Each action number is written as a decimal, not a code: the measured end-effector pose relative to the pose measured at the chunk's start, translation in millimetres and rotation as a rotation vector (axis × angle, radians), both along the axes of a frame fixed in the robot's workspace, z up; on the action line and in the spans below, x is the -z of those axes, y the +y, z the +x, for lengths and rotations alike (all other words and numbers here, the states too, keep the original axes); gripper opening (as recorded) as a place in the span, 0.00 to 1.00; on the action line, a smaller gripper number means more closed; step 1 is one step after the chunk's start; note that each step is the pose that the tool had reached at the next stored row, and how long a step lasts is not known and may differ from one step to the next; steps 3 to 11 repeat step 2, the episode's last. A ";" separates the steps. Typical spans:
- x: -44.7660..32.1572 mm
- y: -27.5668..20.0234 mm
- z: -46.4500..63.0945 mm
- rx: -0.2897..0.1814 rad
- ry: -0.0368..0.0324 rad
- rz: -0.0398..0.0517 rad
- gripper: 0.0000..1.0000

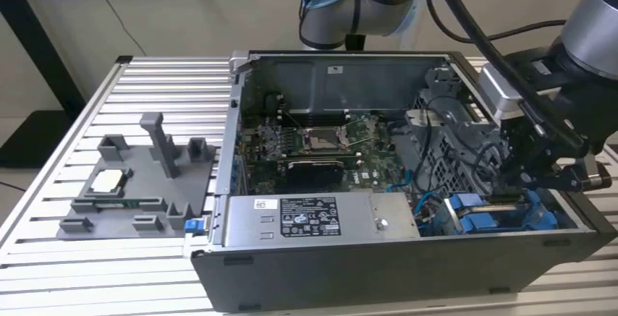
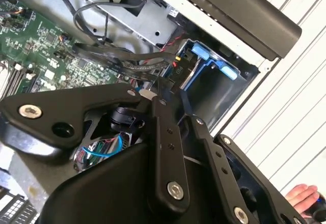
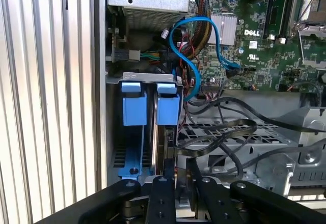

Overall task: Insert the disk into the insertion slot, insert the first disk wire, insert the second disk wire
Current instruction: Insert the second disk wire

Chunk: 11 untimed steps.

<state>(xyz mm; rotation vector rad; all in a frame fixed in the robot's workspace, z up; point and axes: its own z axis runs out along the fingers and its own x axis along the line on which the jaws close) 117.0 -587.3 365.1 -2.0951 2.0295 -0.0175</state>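
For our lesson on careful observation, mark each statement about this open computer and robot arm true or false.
1. The computer case lies open on a slatted metal table. True.
2. In the first wrist view a blue cable loops over the green motherboard. True.
3. The tool hangs over the middle of the motherboard. False: it is at the carrier frames, in the case's corner at the exterior view's right.
4. Those carrier frames are red. False: they are blue.

A slatted metal table (image 1: 145, 84) carries an open computer case (image 1: 386, 272) beside a grey fixture tray (image 1: 135, 178).
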 end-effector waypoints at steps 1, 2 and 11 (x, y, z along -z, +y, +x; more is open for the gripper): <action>0.0 0.0 0.0 0.000 0.0000 0.0001 0.24; -0.1 0.0 0.0 0.000 0.0000 0.0000 0.24; -0.1 0.0 0.0 0.000 0.0000 0.0000 0.24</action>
